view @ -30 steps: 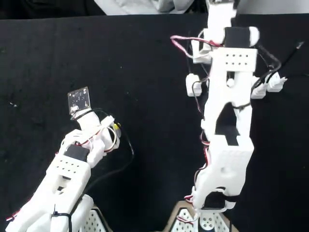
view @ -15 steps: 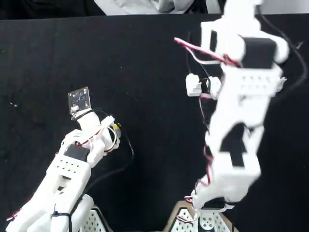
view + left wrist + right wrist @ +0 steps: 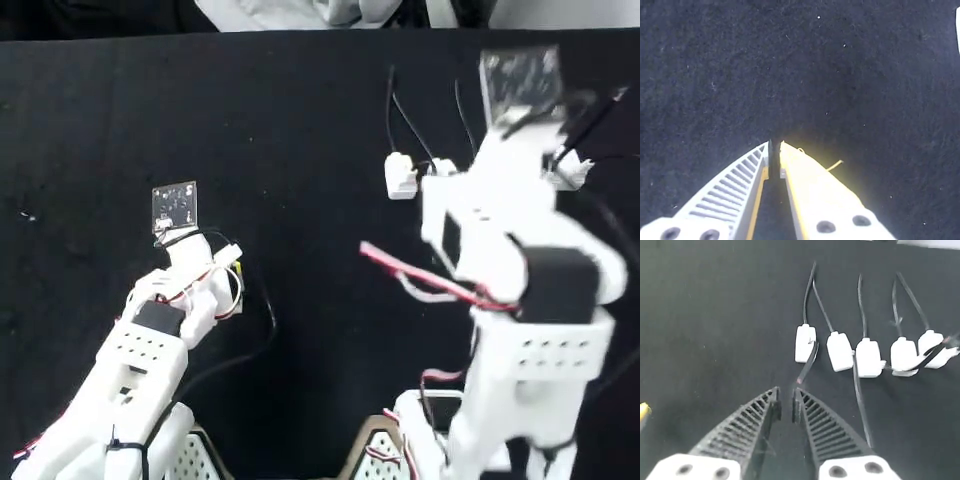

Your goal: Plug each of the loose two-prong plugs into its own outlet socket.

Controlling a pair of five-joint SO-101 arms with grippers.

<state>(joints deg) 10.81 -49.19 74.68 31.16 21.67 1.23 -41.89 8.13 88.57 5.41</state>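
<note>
At the far side of the table (image 3: 250, 110), five white sockets (image 3: 869, 357) lie in a row, cords trailing away. The right gripper (image 3: 786, 399) hangs short of them, barely parted and holding nothing. A thin loose lead (image 3: 809, 362) lies just ahead of its tips. The left gripper (image 3: 774, 147) is clenched and empty over bare table. The danger I see: crossed leads snagging on a pick, dragging neighbouring sockets out of line.

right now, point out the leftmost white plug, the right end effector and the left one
leftmost white plug (image 3: 400, 177), high view, middle of its body
right end effector (image 3: 786, 399), right wrist view, between its fingertips
left end effector (image 3: 775, 146), left wrist view, between its fingertips
</note>
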